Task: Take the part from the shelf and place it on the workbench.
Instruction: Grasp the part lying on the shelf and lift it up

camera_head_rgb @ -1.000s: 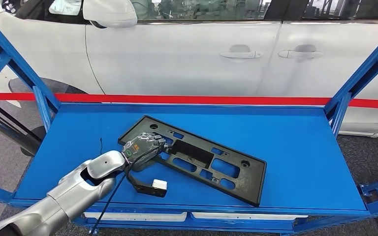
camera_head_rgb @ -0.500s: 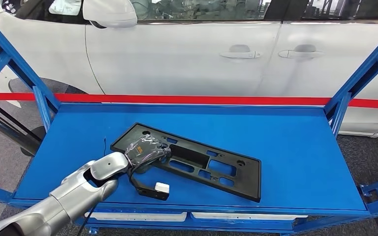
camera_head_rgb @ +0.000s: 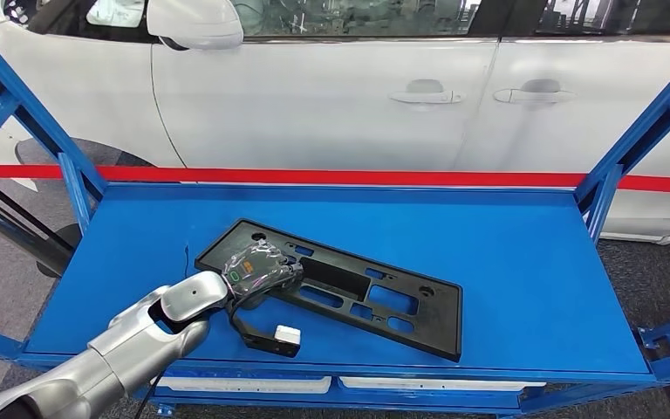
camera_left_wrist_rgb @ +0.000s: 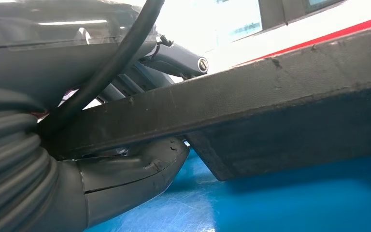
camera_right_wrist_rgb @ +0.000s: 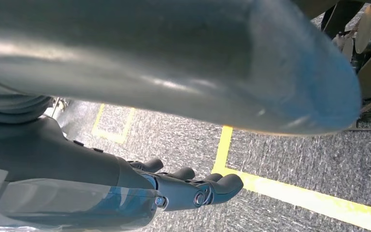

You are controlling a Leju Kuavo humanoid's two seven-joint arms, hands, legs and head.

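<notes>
Clearly, the scene taken from left to right:

Left hand: the left hand (camera_head_rgb: 253, 271) sits at the part's left end, fingers laid over the top of the frame; the left wrist view shows the thumb (camera_left_wrist_rgb: 135, 171) tucked under the part's edge, so the hand grips the frame from above and below.

Part: the part (camera_head_rgb: 375, 301), a flat black frame with cut-outs, lies on the blue shelf (camera_head_rgb: 523, 253). In the left wrist view its held edge (camera_left_wrist_rgb: 270, 96) stands clear of the blue surface just beside the thumb; whether the far end is raised too I cannot tell.

Long axis: it runs from about 10 o'clock at the held end to about 4 o'clock at the free end, so nearly all of the frame stretches away from the hand toward 4 o'clock.

Camera mount: a short black piece ending in a white block is fixed to the left wrist at about 5 o'clock from the hand, near the front lip.

Right hand: the right hand (camera_right_wrist_rgb: 193, 188) hangs over grey floor with yellow lines, fingers loosely curled, nothing in it, well apart from the shelf.

Nearer arm: the left, already on the part.

Judgement: held at one end only, the long free end will likely sag or swing when lifted, so the lift should be slow and level.
</notes>
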